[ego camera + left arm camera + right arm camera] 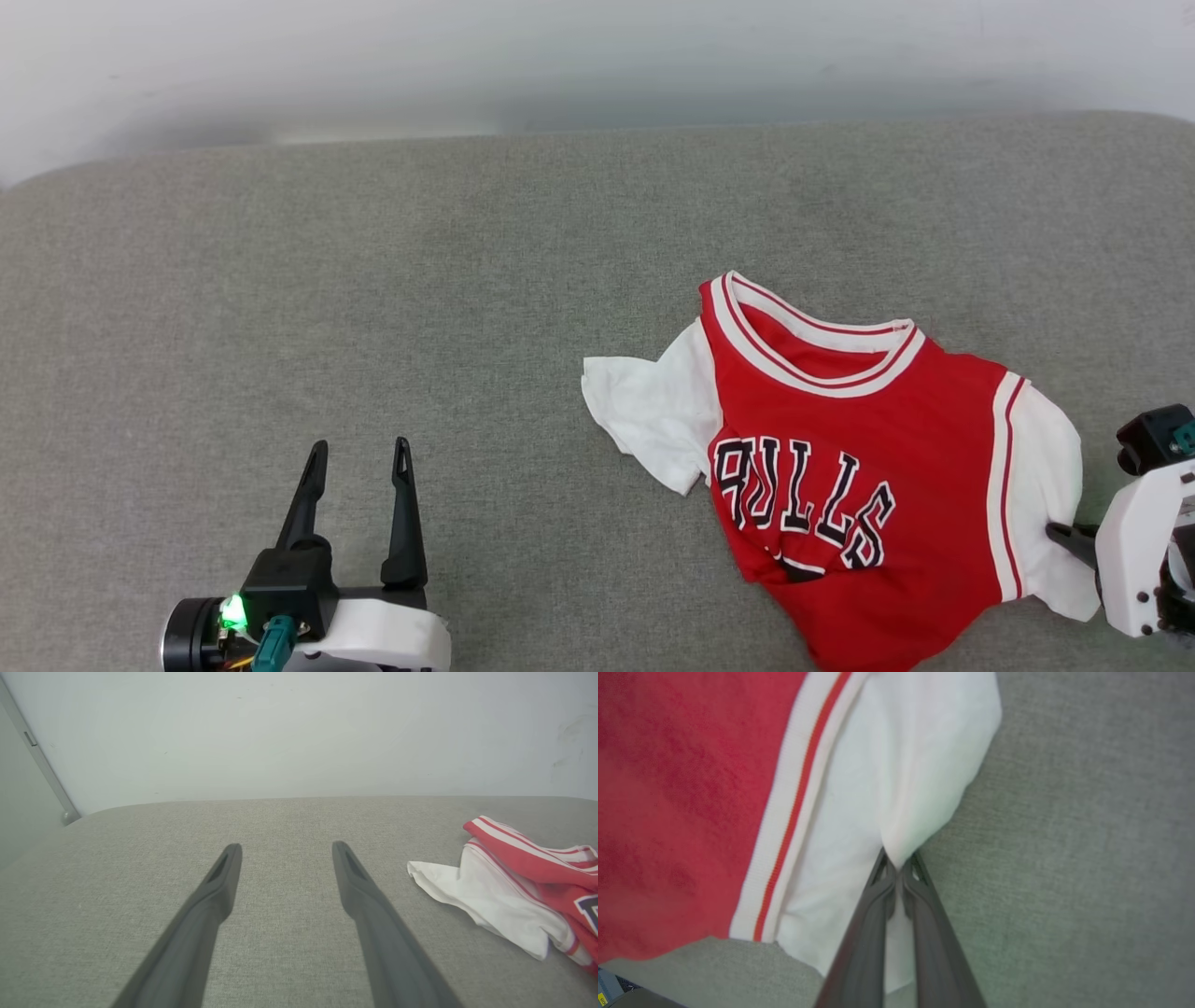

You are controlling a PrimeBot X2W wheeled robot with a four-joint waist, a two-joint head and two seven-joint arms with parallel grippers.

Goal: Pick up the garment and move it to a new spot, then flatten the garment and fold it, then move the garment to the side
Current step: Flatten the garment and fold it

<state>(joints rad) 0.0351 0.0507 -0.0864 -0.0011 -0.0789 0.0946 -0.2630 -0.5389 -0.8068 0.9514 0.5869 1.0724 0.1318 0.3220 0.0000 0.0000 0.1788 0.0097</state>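
The garment (859,476), a red jersey with white sleeves and black lettering, lies rumpled on the grey cushion (373,280) at the right. My right gripper (1055,532) is shut on the white right-hand sleeve, pinching a fold of cloth between its fingertips; the right wrist view shows the right gripper (899,864) biting the sleeve of the garment (859,788). My left gripper (359,459) stands open over bare cushion at the lower left, well apart from the shirt. In the left wrist view the left gripper (286,851) has nothing between its fingers, and the garment (514,886) lies off to the right.
A pale wall (597,65) runs along the cushion's far edge. The cushion stretches bare to the left of and behind the shirt. A grey vertical strip (37,760) stands by the wall at the far left of the left wrist view.
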